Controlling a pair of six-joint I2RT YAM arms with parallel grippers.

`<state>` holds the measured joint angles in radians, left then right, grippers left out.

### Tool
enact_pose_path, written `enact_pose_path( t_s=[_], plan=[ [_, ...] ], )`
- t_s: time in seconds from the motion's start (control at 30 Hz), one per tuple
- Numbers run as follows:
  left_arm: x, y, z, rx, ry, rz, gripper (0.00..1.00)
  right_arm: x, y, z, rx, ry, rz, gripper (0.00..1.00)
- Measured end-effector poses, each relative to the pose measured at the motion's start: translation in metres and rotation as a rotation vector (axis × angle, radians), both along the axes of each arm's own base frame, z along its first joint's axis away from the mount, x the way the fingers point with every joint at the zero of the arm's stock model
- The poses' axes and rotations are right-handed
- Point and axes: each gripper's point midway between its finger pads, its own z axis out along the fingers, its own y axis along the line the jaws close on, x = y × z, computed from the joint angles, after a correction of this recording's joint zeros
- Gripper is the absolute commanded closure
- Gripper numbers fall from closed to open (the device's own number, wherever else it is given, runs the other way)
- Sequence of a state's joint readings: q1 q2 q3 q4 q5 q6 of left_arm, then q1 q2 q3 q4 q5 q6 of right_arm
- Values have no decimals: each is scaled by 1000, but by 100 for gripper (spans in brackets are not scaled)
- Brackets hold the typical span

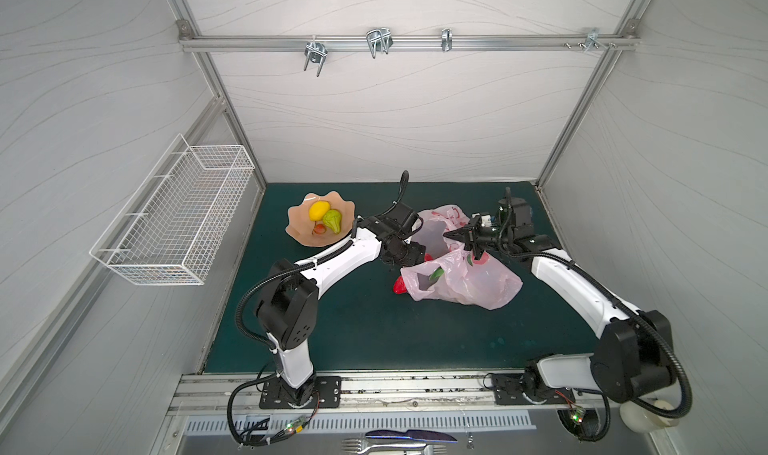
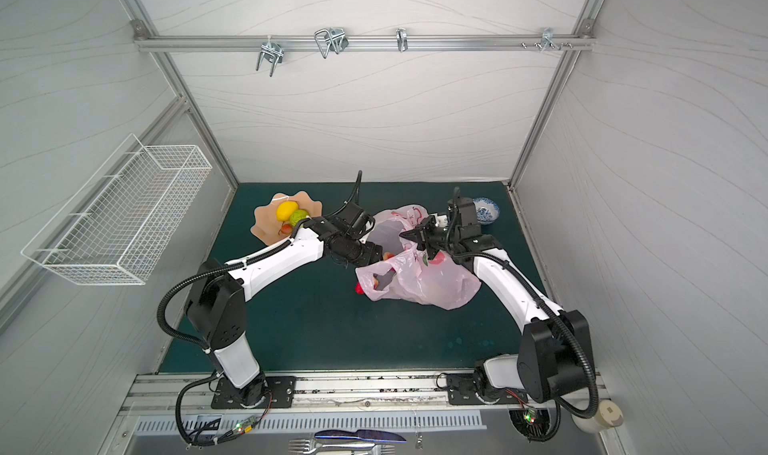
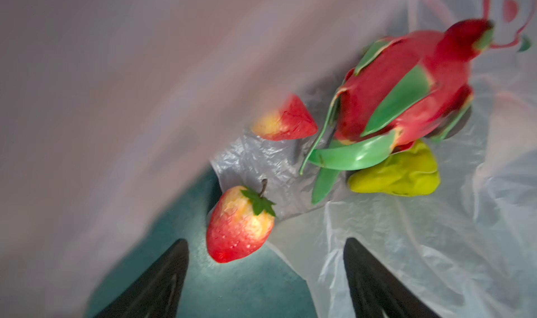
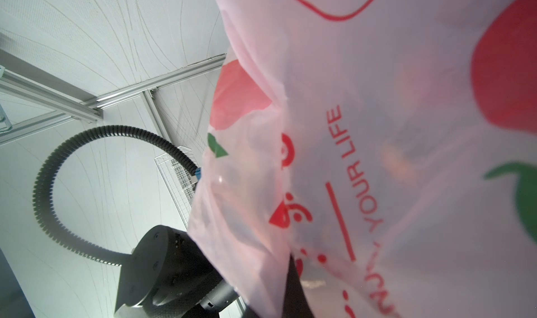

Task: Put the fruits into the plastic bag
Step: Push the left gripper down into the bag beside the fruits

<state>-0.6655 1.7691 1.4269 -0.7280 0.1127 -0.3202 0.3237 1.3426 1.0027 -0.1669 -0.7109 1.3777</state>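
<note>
Bag [image 3: 406, 244] is thin, crinkly, translucent plastic; strawberry [image 3: 239, 226] and dragon fruit [image 3: 386, 90] gleam glossy; mat [image 1: 374, 328] looks matt.

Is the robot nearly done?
Done: a pink-red dragon fruit and yellow-green pear lie inside the pale-pink plastic bag. In hand: the right fingers pinch its edge; the open left fingers hover over a red strawberry at its mouth. Waiting: a yellow lemon and green pear in the peach scalloped dish.

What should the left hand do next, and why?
Probably nudge the strawberry deeper into the bag. The left hand is open and empty, and the strawberry lies right at the bag's lip, partly on the mat, so it might roll out.
</note>
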Motion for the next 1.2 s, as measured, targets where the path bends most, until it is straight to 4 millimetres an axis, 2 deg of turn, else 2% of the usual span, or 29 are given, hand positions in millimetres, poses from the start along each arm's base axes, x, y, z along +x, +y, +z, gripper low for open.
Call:
enact_pose_path(
  t_s=[0.23, 0.57, 0.83, 1.07, 1.2],
  plan=[
    [-12, 13, -20, 83, 49, -38, 13, 0, -1, 0, -1, 1, -2, 100],
    [-24, 11, -57, 139, 139, -105, 12, 0, -1, -1, -3, -2, -1, 100],
    [-33, 11, -77, 171, 198, -133, 13, 0, -1, -1, -5, 0, -2, 100],
    [-35, 10, -89, 194, 226, -151, 23, 0, -1, -1, -6, 0, -3, 100],
    [-33, 6, -93, 188, 235, -158, 37, 0, -1, -1, -6, 0, -3, 100]
  ],
)
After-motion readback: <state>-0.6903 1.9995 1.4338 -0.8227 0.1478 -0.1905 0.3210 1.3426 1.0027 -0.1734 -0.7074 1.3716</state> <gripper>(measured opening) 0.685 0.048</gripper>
